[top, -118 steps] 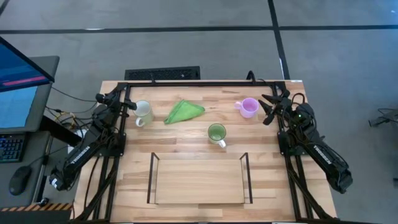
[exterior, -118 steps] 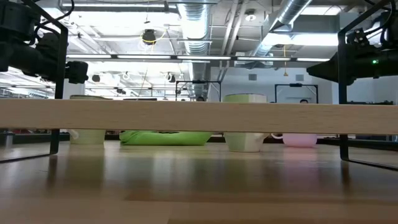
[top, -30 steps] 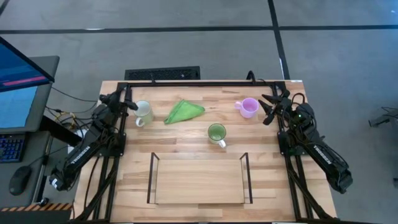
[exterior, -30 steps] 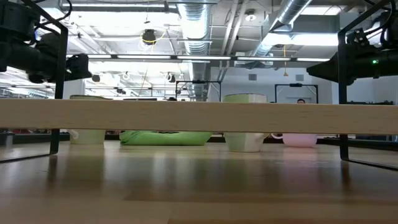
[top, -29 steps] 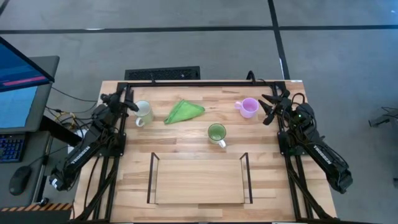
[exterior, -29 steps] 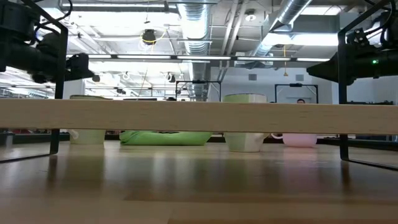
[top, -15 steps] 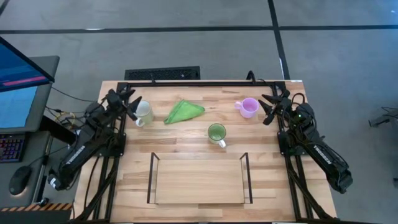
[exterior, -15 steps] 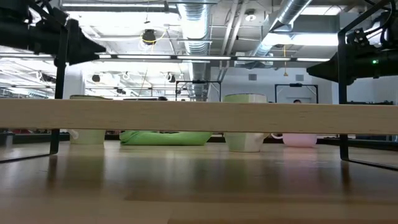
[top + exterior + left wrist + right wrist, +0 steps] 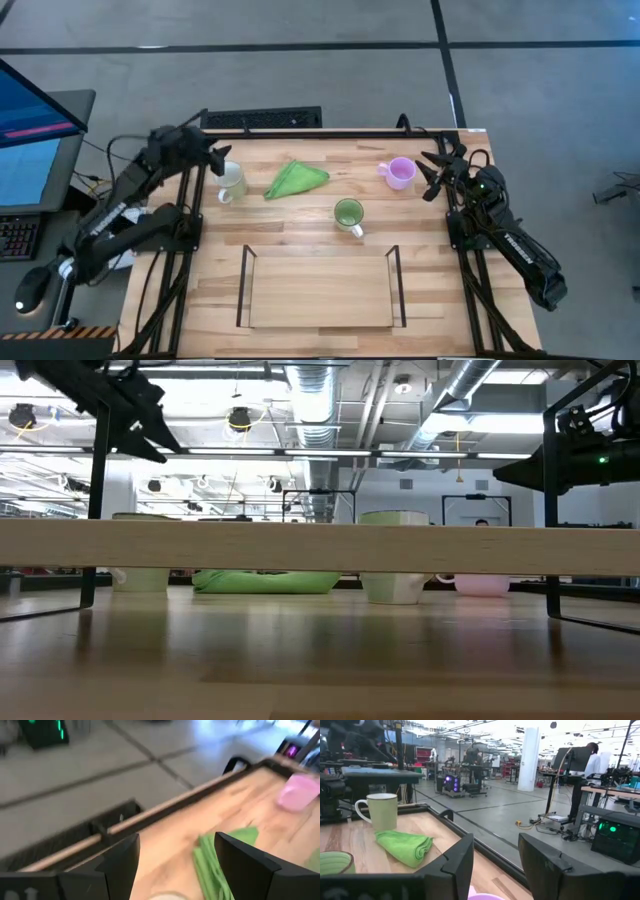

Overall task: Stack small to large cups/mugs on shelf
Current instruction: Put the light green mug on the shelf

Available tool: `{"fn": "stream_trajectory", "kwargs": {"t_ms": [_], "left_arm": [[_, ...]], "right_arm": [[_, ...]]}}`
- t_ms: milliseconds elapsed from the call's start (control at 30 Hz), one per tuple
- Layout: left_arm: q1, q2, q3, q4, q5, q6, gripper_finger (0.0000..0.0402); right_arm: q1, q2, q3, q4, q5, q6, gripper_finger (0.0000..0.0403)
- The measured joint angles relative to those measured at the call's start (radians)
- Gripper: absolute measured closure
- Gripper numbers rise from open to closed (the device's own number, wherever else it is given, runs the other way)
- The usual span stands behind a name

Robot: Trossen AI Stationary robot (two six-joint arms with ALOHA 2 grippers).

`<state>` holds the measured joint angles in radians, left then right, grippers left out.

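The white mug (image 9: pixel 232 180) stands on its base at the table's far left, the light purple mug (image 9: pixel 400 172) at the far right, and the green mug (image 9: pixel 348 214) near the middle. The shelf (image 9: pixel 320 290) stands by the near edge with nothing on its top. My left gripper (image 9: pixel 213 160) is open, raised above the table just left of the white mug, whose rim shows in the left wrist view (image 9: pixel 160 896). My right gripper (image 9: pixel 432 176) is open and waits just right of the purple mug (image 9: pixel 485 896).
A folded green cloth (image 9: pixel 297 178) lies between the white mug and the purple mug, at the far side. In the low view the shelf's top (image 9: pixel 320 547) crosses in front of all three mugs. Bare wood lies between the mugs and the shelf.
My left arm has lifted. Its gripper has gone up well above the table beside the white mug and tipped so that its fingers slant down. The mugs, the cloth and the right arm have kept still.
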<state>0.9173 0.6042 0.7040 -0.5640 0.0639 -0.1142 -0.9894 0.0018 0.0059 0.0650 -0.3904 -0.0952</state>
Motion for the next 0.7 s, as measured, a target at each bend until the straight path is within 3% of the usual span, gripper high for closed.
{"fn": "stream_trajectory", "kwargs": {"t_ms": [133, 300, 700], "left_arm": [[0.0, 0.105, 0.131, -0.186, -0.01, -0.002, 0.0155], [-0.002, 0.2, 0.227, -0.389, -0.114, -0.043, 0.0155], [-0.053, 0.333, 0.238, -0.562, -0.203, -0.218, 0.0155]], "right_arm": [[0.0, 0.0, 0.0, 0.0, 0.0, 0.001, 0.0226], [0.0, 0.0, 0.0, 0.0, 0.0, 0.0, 0.0226], [0.0, 0.0, 0.0, 0.0, 0.0, 0.001, 0.0226]]}}
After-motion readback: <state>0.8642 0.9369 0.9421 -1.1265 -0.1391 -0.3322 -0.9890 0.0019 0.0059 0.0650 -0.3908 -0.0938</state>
